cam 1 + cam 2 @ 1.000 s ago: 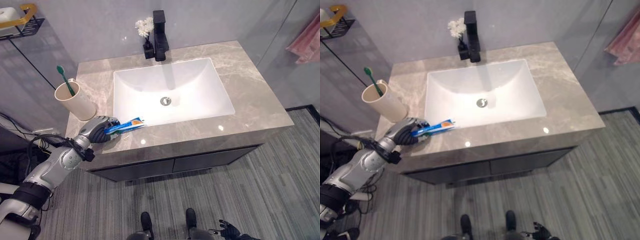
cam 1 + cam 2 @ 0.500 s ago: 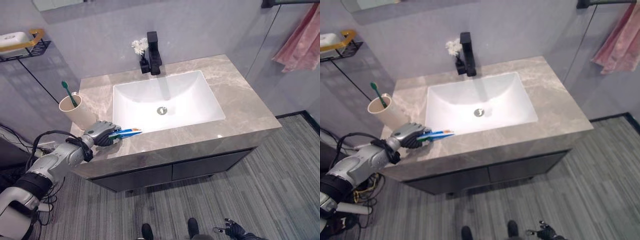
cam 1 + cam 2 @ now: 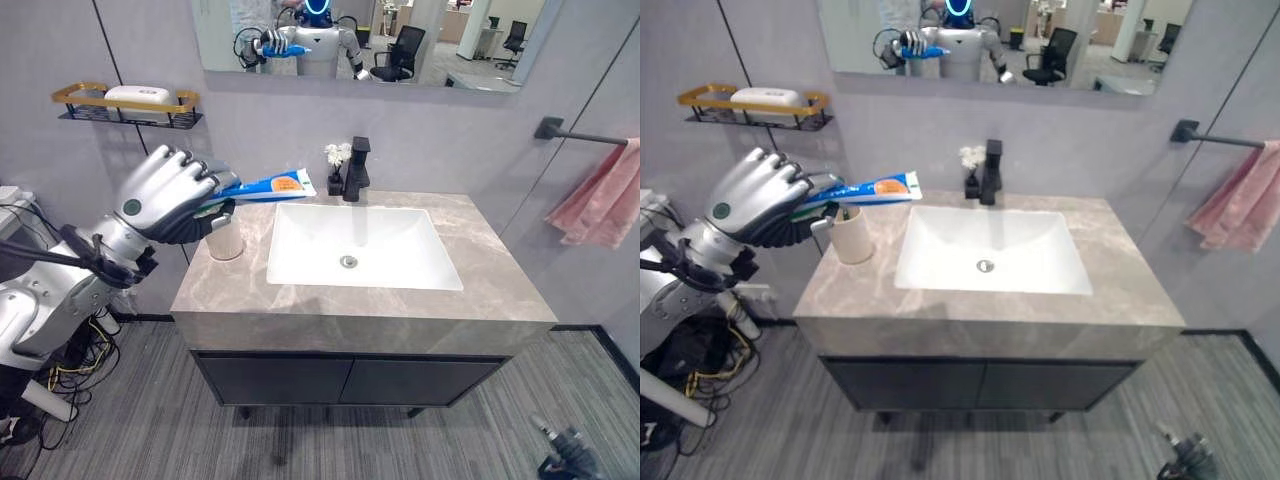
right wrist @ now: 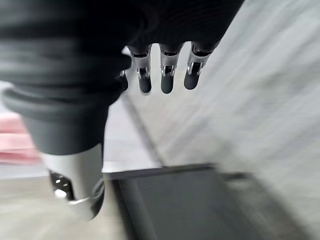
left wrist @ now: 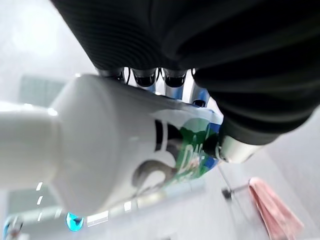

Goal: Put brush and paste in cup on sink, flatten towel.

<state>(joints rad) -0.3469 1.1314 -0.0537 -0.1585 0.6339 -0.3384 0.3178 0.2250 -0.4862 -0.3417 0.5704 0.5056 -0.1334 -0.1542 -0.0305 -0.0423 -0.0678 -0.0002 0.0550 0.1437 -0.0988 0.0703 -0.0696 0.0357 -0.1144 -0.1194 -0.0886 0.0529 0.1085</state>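
Above the cup (image 3: 226, 240) at the desk's (image 3: 300, 305) left rear: toothpaste tube (image 3: 268, 186) clenched in left hand (image 3: 165, 195) fingers (image 3: 200, 178), probably light, soft, slick, so best gripped near the stiff cap end; right hand (image 4: 75, 100) fingers relaxed, empty.

- Left hand (image 3: 165, 195): now raised clear of the counter (image 3: 250, 300), where a second ago it lay low at the front left edge; it is up well above the height of the cup (image 3: 226, 240), slightly left of it.
- Toothpaste tube (image 3: 270, 186): lifted off the counter with the hand, fingers curled round its cap end; the tube sticks out level above the cup toward the sink (image 3: 355, 250).
- Camera: tipped up from a downward look, so mirror (image 3: 360, 40), wall shelf (image 3: 125, 105) and pink towel (image 3: 600, 195) come into sight.
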